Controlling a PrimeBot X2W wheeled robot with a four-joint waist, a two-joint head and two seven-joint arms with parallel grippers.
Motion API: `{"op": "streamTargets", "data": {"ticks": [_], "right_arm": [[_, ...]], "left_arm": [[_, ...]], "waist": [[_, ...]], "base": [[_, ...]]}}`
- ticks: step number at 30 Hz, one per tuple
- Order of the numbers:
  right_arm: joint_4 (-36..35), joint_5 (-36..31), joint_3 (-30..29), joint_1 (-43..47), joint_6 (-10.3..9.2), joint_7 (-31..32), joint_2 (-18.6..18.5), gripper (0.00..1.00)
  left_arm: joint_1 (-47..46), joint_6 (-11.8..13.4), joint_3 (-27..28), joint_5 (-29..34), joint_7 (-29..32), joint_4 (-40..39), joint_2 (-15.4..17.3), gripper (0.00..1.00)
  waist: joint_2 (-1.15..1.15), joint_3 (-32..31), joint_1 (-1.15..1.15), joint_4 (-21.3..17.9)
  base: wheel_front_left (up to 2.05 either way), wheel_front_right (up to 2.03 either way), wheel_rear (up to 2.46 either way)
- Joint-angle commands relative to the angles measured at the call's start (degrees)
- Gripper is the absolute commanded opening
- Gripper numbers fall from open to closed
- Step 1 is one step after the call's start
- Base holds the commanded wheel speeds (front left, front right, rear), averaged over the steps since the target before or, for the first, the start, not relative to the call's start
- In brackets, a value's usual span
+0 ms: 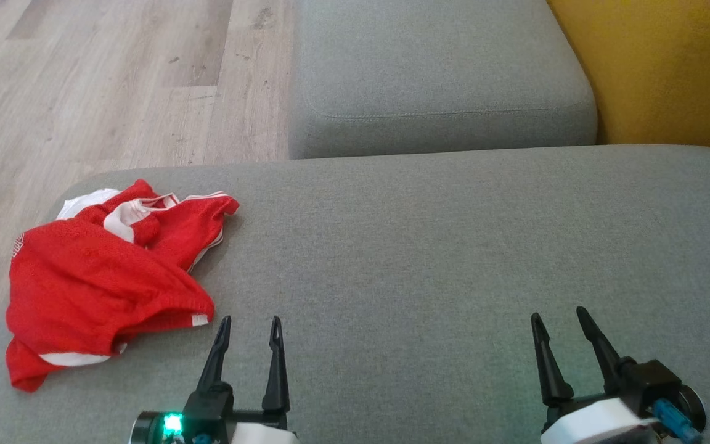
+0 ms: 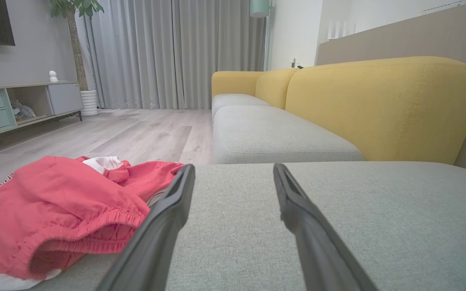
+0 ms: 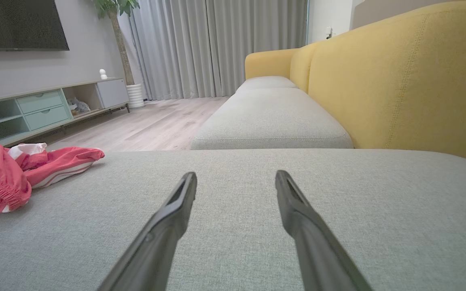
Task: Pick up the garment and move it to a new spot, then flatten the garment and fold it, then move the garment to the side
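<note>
crumpled in a heap at the left end of the near grey seat cushion (image 1: 453,246): a red garment (image 1: 102,271) with white trim, close to the cushion's left edge and the wooden floor (image 1: 114,80) beyond it. shows a gathered elastic hem on its near side in the left wrist view.

left gripper (image 1: 251,320) low at the near edge, just right of the garment's near corner. fingers spread apart, released, grasping nothing; cannot tell whether the left finger brushes the cloth.

right gripper (image 1: 558,313) well to the right, over bare cushion fabric. likewise released and empty, far from the garment.

further off, a second grey seat cushion (image 1: 441,68) and, at the far right, the yellow backrest (image 1: 669,68). across the room, grey curtains (image 3: 217,44) and a low cabinet with mint drawers (image 3: 39,109).
</note>
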Motion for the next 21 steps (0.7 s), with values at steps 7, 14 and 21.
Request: {"op": "streamTargets", "data": {"ticks": [7,14,21], "right_arm": [[-1.39,0.09,0.65,-1.38,0.45,-0.79,-0.65,1.0],[-1.53,0.24,0.59,-1.48,0.45,-0.79,-0.65,1.0],[-1.9,0.79,0.49,-2.2,0.45,-0.79,-0.65,1.0]], "left_arm": [[-3.26,0.64,1.76,0.17,-0.56,-0.89,0.05,1.0],[-3.97,0.83,1.87,0.64,-0.56,-0.74,0.05,1.0],[-4.71,0.57,2.49,1.54,-0.56,-0.52,0.05,1.0]], "waist": [[0.0,0.17,0.0,0.72],[0.0,0.84,0.0,4.39],[0.0,2.5,0.0,12.45]], "base": [[0.0,0.0,0.0],[0.0,0.0,0.0],[0.0,0.0,0.0]]}}
